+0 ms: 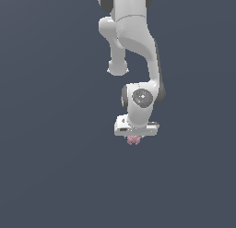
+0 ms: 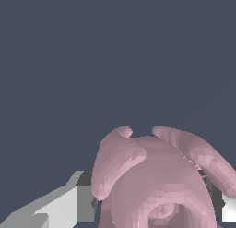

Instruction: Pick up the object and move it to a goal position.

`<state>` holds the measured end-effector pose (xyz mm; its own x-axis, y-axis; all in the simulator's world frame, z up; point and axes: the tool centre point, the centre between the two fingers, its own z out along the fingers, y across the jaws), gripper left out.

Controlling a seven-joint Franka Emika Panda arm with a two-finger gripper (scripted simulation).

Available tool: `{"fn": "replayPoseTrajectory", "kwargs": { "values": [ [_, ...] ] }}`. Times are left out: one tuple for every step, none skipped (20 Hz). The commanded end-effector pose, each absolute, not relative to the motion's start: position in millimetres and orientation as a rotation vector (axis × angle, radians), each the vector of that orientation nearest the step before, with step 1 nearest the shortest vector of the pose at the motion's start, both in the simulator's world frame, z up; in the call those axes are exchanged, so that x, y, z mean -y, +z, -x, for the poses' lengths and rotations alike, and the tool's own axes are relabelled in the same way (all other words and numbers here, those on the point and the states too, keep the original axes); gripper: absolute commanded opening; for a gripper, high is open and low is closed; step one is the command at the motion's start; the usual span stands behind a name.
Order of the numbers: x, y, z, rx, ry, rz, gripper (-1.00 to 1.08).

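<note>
Because the pink lumpy object point(image 2: 156, 181) is so small and knobby, it could slip out. It sits between the jaws of the white gripper point(image 1: 134, 138), which are squeezed onto it. If only a knob is pinched, a quick move might shake it loose.

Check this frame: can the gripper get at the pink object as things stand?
Probably yes. The pink object sits between the fingers of the gripper, with nothing in the way; whether they grip it is unclear.
</note>
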<state>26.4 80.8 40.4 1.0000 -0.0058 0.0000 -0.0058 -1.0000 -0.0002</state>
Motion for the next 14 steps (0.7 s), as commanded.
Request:
{"fn": "replayPoseTrajectory", "kwargs": {
  "values": [
    [-81, 40, -26, -0.009, 0.000, 3.142, -1.00],
    [-81, 40, -26, -0.009, 0.000, 3.142, -1.00],
    [-81, 40, -26, -0.009, 0.000, 3.142, -1.00],
    [-81, 40, -26, -0.009, 0.000, 3.142, -1.00],
    [-81, 40, -26, -0.009, 0.000, 3.142, -1.00],
    [-81, 40, -27, -0.009, 0.000, 3.142, -1.00],
    [-81, 41, -26, -0.009, 0.000, 3.142, -1.00],
    [-80, 41, -26, -0.009, 0.000, 3.142, -1.00],
    [-80, 43, -26, -0.009, 0.000, 3.142, -1.00],
    [-80, 45, -26, -0.009, 0.000, 3.142, -1.00],
    [-79, 47, -26, -0.009, 0.000, 3.142, -1.00],
    [-78, 50, -26, -0.009, 0.000, 3.142, -1.00],
    [-78, 54, -25, -0.009, 0.000, 3.142, -1.00],
    [-77, 58, -25, -0.009, 0.000, 3.142, -1.00]
  ]
}}
